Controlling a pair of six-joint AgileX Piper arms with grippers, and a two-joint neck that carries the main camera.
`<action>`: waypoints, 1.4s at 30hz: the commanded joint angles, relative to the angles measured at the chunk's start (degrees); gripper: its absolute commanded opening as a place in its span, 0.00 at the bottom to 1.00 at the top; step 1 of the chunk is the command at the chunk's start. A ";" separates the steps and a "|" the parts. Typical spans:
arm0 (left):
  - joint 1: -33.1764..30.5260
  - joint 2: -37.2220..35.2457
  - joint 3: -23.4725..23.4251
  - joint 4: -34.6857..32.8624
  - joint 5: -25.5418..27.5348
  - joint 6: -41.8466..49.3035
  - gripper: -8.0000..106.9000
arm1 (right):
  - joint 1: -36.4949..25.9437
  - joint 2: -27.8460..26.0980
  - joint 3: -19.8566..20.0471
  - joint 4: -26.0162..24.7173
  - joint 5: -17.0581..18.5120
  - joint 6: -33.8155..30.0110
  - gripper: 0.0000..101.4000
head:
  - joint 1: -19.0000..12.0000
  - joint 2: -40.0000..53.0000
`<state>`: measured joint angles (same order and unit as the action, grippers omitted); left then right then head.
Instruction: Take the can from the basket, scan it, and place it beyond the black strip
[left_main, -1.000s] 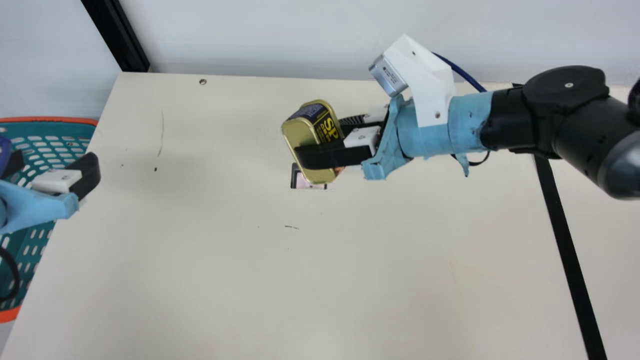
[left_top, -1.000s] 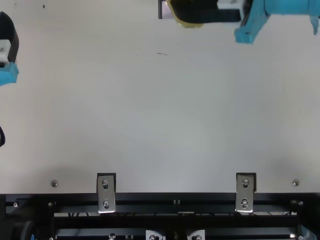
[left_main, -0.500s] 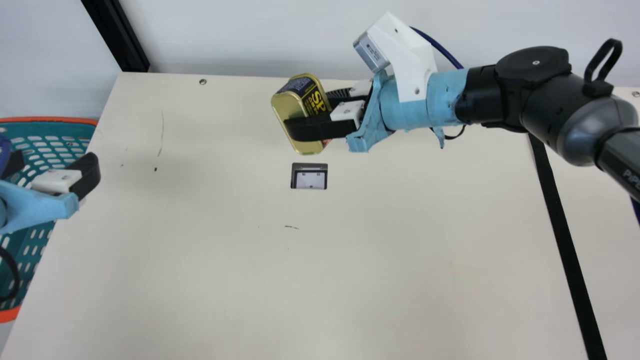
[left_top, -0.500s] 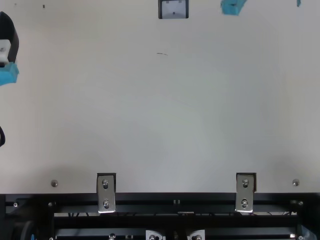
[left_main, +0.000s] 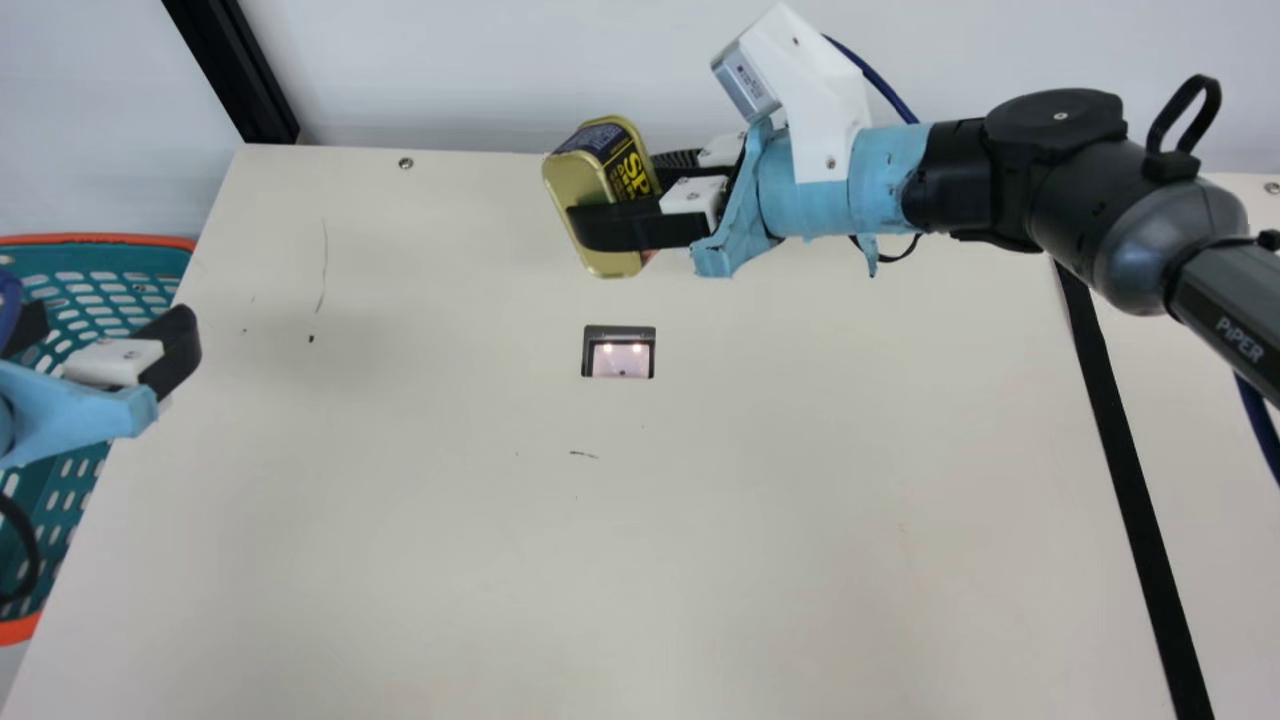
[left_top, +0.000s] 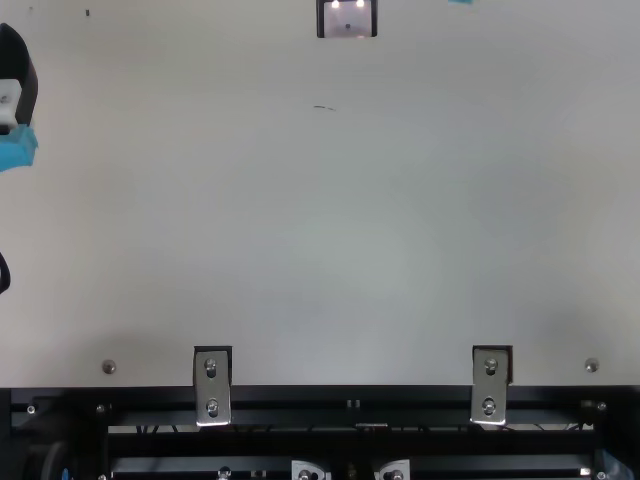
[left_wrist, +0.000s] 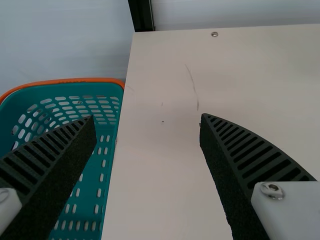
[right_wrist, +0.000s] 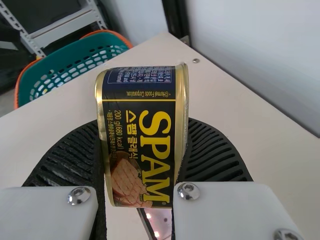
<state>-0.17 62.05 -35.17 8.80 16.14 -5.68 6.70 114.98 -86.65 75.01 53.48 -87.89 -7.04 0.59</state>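
Right fingers (left_main: 625, 227) grip yellow-lettered can (left_main: 580, 188)

Count by kind, all four views.
1 can (left_main: 572, 205); 1 basket (left_main: 100, 238); 1 table (left_main: 400, 560); 1 black strip (left_main: 1120, 450); 1 scanner (left_main: 620, 364), 2 lit spots (left_main: 607, 348) on it. Grippers: 2, i.e. 1 left gripper (left_main: 110, 325) + 1 right gripper (left_main: 615, 190), 2 fingers apiece, 4 total. Black post (left_main: 235, 70) at far corner: 1. Steel plates (left_top: 212, 388) at table edge, top view: 2, each with 2 bolts (left_top: 211, 368), 4 total. Screws (left_main: 405, 163) set in tabletop: main view 2, top view 2.
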 joint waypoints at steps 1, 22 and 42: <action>0.00 0.00 0.00 0.00 0.00 0.00 0.85 | -0.62 -0.75 0.73 -0.09 -0.38 0.16 0.00 | -0.55 -0.21; 0.00 0.00 0.00 0.00 0.00 0.00 0.85 | -8.43 -12.44 11.10 -13.09 -8.99 11.11 0.00 | -0.76 -10.43; 0.00 0.00 0.00 0.00 0.00 0.00 0.85 | -19.63 -17.18 8.03 -53.52 -10.42 41.23 0.00 | -0.48 -24.44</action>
<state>-0.17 62.05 -35.17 8.80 16.14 -5.68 -12.66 97.62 -77.69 30.19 42.77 -50.78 -7.04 -23.17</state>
